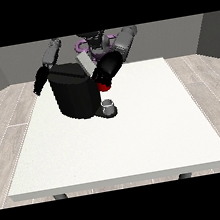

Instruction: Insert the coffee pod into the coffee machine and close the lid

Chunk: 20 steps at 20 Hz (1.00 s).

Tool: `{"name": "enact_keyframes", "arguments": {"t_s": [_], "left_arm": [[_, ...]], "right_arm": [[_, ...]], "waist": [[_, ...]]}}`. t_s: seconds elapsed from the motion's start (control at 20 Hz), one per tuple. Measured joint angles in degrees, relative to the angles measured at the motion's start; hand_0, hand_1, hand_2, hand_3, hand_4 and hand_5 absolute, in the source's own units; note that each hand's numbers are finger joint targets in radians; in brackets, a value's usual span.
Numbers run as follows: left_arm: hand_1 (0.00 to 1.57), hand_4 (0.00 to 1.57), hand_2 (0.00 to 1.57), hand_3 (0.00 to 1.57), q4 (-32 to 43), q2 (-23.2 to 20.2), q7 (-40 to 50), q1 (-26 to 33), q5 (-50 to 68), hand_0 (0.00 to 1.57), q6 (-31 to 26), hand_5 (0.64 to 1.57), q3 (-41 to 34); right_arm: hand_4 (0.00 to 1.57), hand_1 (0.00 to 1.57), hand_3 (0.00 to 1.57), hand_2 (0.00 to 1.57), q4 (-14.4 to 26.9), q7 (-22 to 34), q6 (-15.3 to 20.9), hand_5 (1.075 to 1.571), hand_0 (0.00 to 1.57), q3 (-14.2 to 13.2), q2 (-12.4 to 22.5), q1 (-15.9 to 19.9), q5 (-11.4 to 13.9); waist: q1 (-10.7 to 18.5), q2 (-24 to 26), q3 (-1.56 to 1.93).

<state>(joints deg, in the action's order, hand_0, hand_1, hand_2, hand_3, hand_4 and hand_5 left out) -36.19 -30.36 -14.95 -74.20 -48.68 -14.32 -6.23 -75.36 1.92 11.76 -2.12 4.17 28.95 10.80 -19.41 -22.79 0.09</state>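
hand at the view's right [102,73] is up against the top right edge of the coffee machine [76,95], a bit above centre of the frame, right over a red thing at the machine [105,86]. can't tell from here whether it's released, clenched or grasping something, it's just a dark blob against the dark machine. hand at the view's left [40,82] hangs off the machine's upper left side, not touching anything as far as i can see, and its fingers are equally unreadable. lid [86,64] looks tilted up and open, so closing it is definitely left to do. the pod itself, honestly can't place it for sure. a grey thing [109,104] sits on the machine's base at its lower right, could be a cup. so i'd guess we're around the insertion step. white table [138,143] has nothing else that i can spot, and only the raised lid crowds that hand.
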Motion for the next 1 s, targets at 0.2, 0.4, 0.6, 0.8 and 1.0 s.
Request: {"name": "enact_keyframes", "arguments": {"t_s": [0.2,0.4,0.6,0.8,1.0], "left_arm": [[0.81,0.00,0.91,0.66,0.0,-0.8,-1.6,0.2,-1.2,0.81,1.0,1.571,0.6],[0.00,0.00,0.67,0.54,-0.2,-2.1,-2.4,-0.3,-2.5,0.00,1.7,1.571,1.1],[0.00,0.00,0.57,0.47,-0.5,-2.0,-1.9,-0.4,-3.3,0.00,2.2,1.571,1.3],[0.00,0.00,0.48,0.38,-0.6,-1.5,-2.4,0.4,-3.6,0.00,2.9,1.571,1.2],[0.00,0.00,0.30,0.20,0.0,-0.9,-1.4,0.6,-4.0,0.00,2.8,1.571,1.3]], "right_arm": [[0.15,0.00,0.00,0.00,-0.7,1.6,-0.2,1.571,0.00,0.0,0.6,0.9,0.2],[0.16,0.00,0.00,0.00,-0.8,1.2,0.2,1.571,0.00,0.6,0.4,0.6,1.2],[0.17,0.00,0.00,0.00,0.3,0.9,-0.1,1.571,0.00,-0.3,1.2,1.1,0.9],[0.15,0.00,0.00,0.00,1.0,0.7,-0.5,1.571,0.00,-1.1,1.6,0.7,0.3],[0.08,0.00,0.00,0.00,1.8,0.5,-0.2,1.571,0.00,-1.1,1.5,0.2,0.6]], "waist": [[-0.3,-0.2,0.05],[-0.6,-1.0,0.04],[-0.1,-1.1,0.05],[0.7,-0.3,0.03],[1.0,0.6,-0.03]]}}
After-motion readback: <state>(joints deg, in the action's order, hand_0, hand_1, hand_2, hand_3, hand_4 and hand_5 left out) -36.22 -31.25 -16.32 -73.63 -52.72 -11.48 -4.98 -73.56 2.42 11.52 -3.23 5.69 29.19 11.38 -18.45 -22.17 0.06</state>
